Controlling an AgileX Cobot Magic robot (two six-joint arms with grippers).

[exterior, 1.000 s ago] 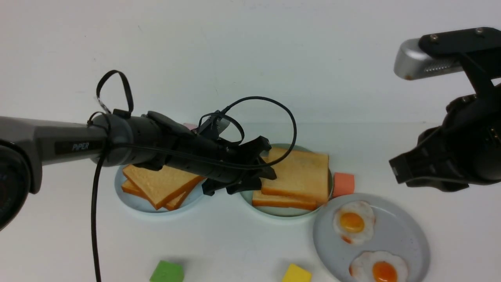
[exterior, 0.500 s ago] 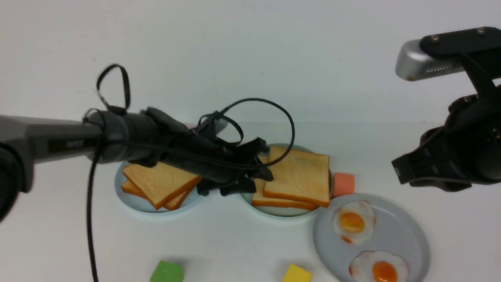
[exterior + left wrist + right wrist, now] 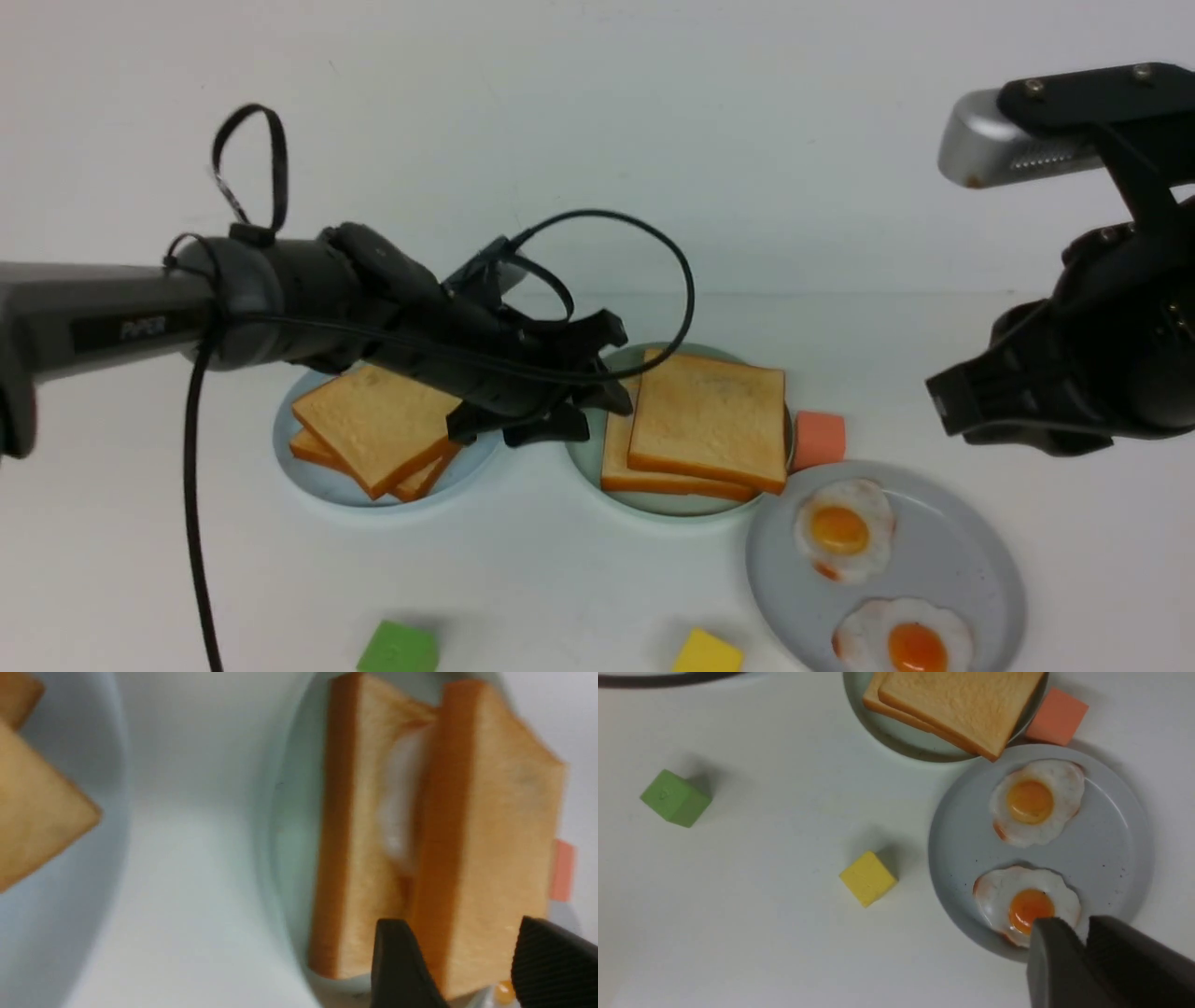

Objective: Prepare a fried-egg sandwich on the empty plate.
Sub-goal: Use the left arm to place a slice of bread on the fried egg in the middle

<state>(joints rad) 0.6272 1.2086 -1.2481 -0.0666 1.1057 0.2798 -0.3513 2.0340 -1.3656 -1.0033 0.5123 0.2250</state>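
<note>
Left end effector (image 3: 611, 369) across sandwich's (image 3: 709, 420) left edge

1. Fried-egg sandwich (image 3: 705, 429) is stacked: top slice (image 3: 714, 415) lies flat, shifted right over the bottom slice (image 3: 616, 457), white egg (image 3: 397, 812) peeking between.
2. Mint-green plate (image 3: 672, 507) sits underneath, carrying it.

White table (image 3: 560, 579): matte, plain top, fills the lower half of the front view. Behind it stands a white wall (image 3: 579, 112), bare, meeting the table's far edge along a faint level line. A few thin, faint marks show on the wall. Light is even and diffuse. Shadows on the table top are soft-edged and pale grey, with no hard glare.
</note>
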